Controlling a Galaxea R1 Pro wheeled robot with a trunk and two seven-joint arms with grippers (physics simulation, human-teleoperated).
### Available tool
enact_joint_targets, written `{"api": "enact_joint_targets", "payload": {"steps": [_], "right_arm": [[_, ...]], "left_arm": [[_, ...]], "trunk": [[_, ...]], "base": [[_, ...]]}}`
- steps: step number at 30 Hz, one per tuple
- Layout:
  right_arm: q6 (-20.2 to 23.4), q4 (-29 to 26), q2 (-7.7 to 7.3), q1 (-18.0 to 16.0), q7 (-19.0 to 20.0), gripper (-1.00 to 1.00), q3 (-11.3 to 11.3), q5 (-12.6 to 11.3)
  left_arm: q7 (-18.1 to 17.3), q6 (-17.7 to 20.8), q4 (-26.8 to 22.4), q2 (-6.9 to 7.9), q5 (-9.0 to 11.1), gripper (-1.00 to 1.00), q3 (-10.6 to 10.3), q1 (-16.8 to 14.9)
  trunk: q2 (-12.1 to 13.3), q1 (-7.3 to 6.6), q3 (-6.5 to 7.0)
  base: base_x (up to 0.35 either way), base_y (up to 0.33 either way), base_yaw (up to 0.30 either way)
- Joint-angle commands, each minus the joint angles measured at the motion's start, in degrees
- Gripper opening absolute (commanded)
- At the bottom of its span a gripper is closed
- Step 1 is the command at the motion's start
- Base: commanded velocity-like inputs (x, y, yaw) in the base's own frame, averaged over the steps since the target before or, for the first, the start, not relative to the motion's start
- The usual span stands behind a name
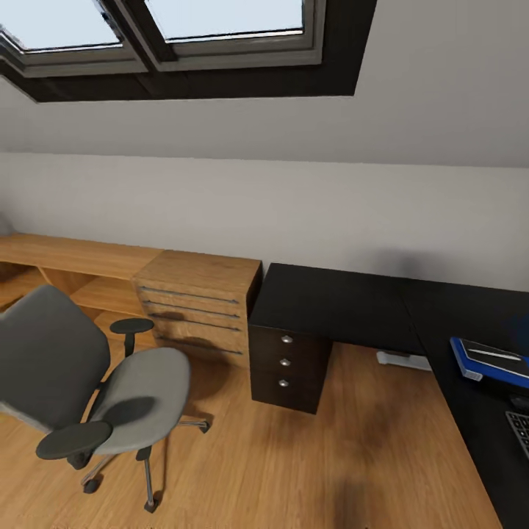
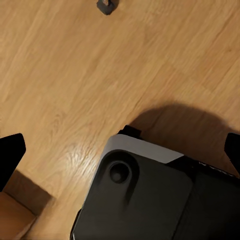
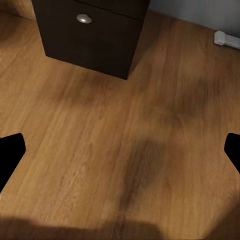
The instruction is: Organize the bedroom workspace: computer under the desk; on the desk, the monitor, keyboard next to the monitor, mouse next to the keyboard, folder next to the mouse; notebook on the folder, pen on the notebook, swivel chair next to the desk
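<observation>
The swivel chair (image 1: 88, 382) stands on the wood floor (image 1: 294, 470) at the left of the head view, well apart from the desk (image 1: 345, 305), its grey seat bare and one black armrest toward the camera; the desk's glossy black top runs along the wall and turns forward at the right; the three-drawer unit (image 1: 288, 364) under its left end has all three drawers closed, so their contents cannot be seen; just beside it stands a light wood dresser (image 1: 197, 305), its drawers closed too; on the right wing of the desk lies the blue folder (image 1: 488, 360) with the grey notebook (image 1: 494, 352) on top of it and a thin white pen (image 1: 496, 354) on the notebook; a corner of the keyboard (image 1: 520, 430) shows nearer the camera at the right edge; the left gripper (image 2: 120, 150) has its fingers spread wide over bare floor and the robot's base (image 2: 145, 195); the right gripper (image 3: 120, 150) likewise has its fingers wide apart, holding nothing, over the floor near the drawer unit
</observation>
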Motion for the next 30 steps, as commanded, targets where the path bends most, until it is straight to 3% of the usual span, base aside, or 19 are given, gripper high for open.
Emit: {"api": "enact_joint_targets", "payload": {"steps": [1,10,11,17,20,24,30], "right_arm": [[-0.2,0.2,-0.02,0.0,-0.3,1.00,0.5,-0.4],[-0.1,0.5,-0.21,0.0,-0.3,1.00,0.3,-0.2],[-0.2,0.4,-0.90,-0.2,-0.3,1.00,0.3,-0.2],[-0.2,0.6,-3.42,-1.5,-0.3,1.00,0.2,-0.3],[-0.2,0.9,-4.12,-1.7,-0.3,1.00,0.1,-0.7],[-0.4,1.1,-4.03,-1.8,-0.3,1.00,0.1,-1.1],[-0.1,1.5,-3.98,-1.8,-0.3,1.00,0.2,-1.0]], "left_arm": [[0.4,-2.7,0.6,0.02,0.6,1.00,-0.5,-0.1],[0.3,-15.1,3.1,0.11,0.3,1.00,-0.5,-0.1],[0.4,-17.8,1.7,0.30,0.3,1.00,-0.4,0.0],[0.5,-18.1,0.7,0.49,1.3,1.00,-0.1,-0.8],[0.5,-18.4,3.0,0.48,1.3,1.00,0.1,-0.9],[0.4,-19.1,6.5,0.50,1.2,1.00,0.0,-0.9],[0.3,-19.2,7.4,0.39,0.7,1.00,-0.3,-1.0]], "trunk": [[-0.1,0.03,-0.11],[-0.1,0.03,-0.13],[-0.1,0.03,-0.15],[-0.1,0.03,-0.33],[-0.1,0.03,-0.36],[-0.1,0.03,-0.40],[-0.1,0.03,-0.55]], "base": [[0.000,-0.102,0.276],[0.000,-0.056,0.277],[0.000,-0.003,0.275],[0.000,-0.001,0.266],[0.000,0.000,0.274],[0.000,0.000,0.282],[0.000,0.000,0.282]]}}
